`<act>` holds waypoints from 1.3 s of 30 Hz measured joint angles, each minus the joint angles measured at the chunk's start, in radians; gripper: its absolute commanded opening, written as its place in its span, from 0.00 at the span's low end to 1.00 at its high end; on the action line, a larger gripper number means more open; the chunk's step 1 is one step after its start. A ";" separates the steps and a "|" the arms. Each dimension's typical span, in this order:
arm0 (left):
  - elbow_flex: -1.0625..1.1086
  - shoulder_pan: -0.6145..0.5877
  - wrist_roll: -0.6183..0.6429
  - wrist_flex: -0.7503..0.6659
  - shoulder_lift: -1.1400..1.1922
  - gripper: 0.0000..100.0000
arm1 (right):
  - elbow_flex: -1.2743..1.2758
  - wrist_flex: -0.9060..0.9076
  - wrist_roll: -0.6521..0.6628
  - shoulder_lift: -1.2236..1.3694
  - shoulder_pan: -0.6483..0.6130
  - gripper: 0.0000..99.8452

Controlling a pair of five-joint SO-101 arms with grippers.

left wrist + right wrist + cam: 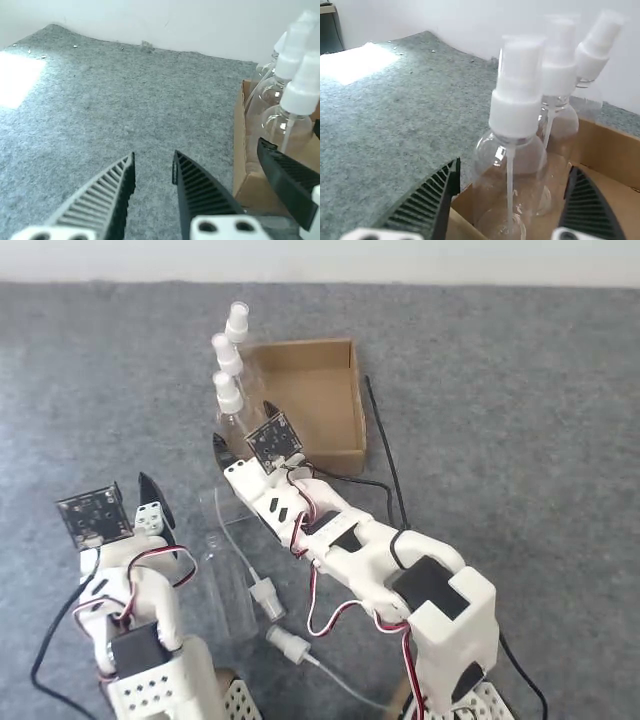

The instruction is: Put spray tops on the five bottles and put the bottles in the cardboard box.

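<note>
High view: three capped bottles [229, 400] stand in a row inside the cardboard box [352, 390], along one side wall. Two bare bottles [228, 580] lie on the grey felt table [520, 390] between the arms, with no tops on. Two loose spray tops [268, 598] lie just beside them, tubes trailing.

Right tool [243, 430] is at the box's near corner. In the right wrist view its jaws are spread wide, one on either side of the nearest capped bottle [512, 150], with a gap on both sides. It grips nothing. That bottle is upright, its base inside the box wall.

Left tool [153, 159] sits near the bare bottles, apart from the box. Its jaws are parted a little, with nothing between them.

Judgement: three of five are done, and you look to be at the tail of placing the third.

Next:
- Draw the right tool up and back without brushing the spray head. The bottle is tall and likely light, and a nudge could topple it into its neighbours.
- Go for a bare bottle. They are clear and lying flat, so the edges are hard to read.
- Use one tool to stand the bottle and hold its body.
- Use the other to take a top by its head and feed the tube down the neck before seating it.
</note>
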 measured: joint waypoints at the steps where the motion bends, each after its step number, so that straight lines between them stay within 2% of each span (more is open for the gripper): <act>1: 0.000 0.000 0.000 0.000 0.000 0.12 | 0.000 0.000 0.000 0.000 0.000 0.29; 16: 0.000 -0.003 0.000 0.000 0.000 0.12 | 0.083 0.000 0.000 -0.054 -0.002 0.29; 22: 0.000 -0.002 0.000 0.000 0.000 0.12 | 0.091 0.087 0.000 -0.101 -0.002 0.29; 30: 0.000 -0.002 0.000 0.000 0.000 0.12 | 0.175 0.095 0.000 -0.193 -0.017 0.29; 39: 0.000 -0.002 0.000 0.000 0.000 0.12 | 0.183 0.338 0.000 -0.336 -0.018 0.29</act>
